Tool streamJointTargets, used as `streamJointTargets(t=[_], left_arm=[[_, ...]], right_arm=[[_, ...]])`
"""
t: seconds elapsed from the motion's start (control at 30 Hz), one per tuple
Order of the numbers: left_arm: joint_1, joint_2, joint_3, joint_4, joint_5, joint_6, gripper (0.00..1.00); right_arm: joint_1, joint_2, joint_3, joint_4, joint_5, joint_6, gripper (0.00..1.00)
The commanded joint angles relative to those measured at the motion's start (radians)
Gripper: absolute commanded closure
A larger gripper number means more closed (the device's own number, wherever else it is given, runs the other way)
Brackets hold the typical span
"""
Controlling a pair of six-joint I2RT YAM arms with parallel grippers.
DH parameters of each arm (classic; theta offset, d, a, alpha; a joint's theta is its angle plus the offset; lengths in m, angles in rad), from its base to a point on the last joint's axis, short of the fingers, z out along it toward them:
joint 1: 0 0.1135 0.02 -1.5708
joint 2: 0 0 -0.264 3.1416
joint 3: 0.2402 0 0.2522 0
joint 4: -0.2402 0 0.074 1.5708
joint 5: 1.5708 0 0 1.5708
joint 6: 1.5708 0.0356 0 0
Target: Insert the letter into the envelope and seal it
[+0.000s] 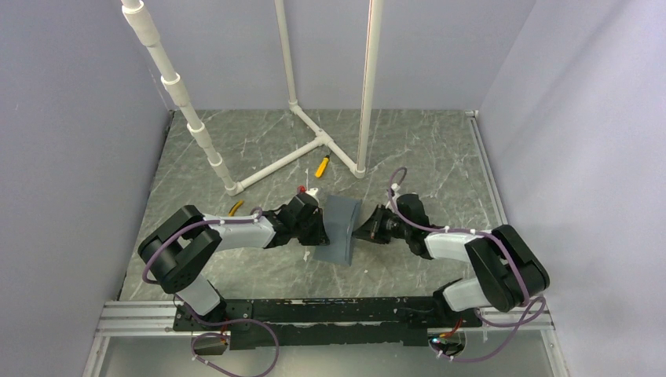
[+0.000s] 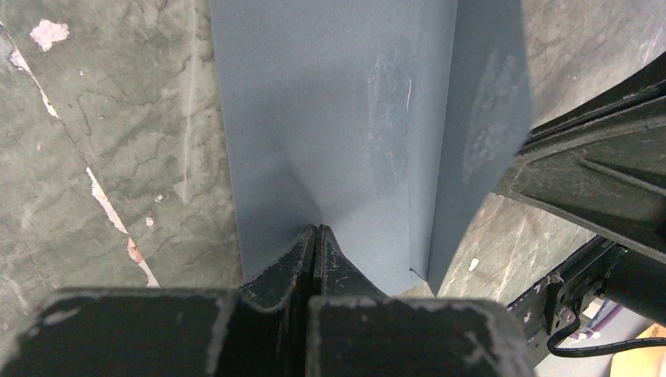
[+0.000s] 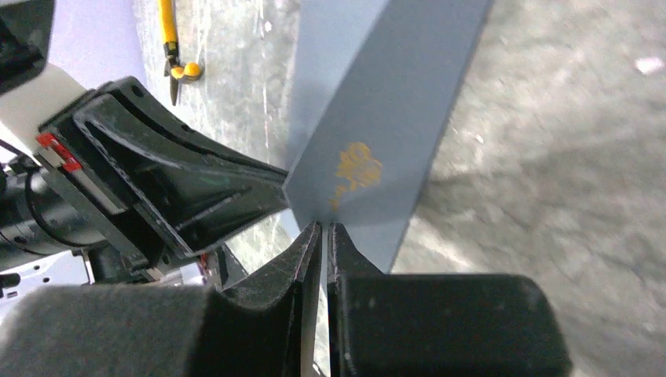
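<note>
Marbled grey-green table [image 1: 259, 271], pale walls behind. Left gripper [image 2: 316, 229] is seen closed tight on one edge of the envelope [image 1: 343, 228], which lies flat, only its flap raised, between the two arms at mid-table. Right gripper [image 3: 324, 226] is pinched nearly shut on the opposite edge, just below a gold emblem [image 3: 357, 169]. The letter is not visible in any view; it is possibly already inside. Sealing cannot be confirmed and is judged to remain.

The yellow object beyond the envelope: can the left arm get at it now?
Probably not at once: the left tool is shut on the envelope, which the right tool also pinches. It must let go first.
</note>
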Motion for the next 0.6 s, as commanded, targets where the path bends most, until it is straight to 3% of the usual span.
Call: streamJointTargets(t=[0.0, 0.57], left_arm=[[-0.007, 0.03, 0.013, -0.025, -0.012, 0.008, 0.97], [-0.005, -0.014, 0.028, -0.009, 0.016, 0.014, 0.98]], right_arm=[[0.033, 0.055, 0.074, 0.054, 0.056, -0.038, 0.88], [0.081, 0.22, 0.152, 0.027, 0.105, -0.046, 0.89]])
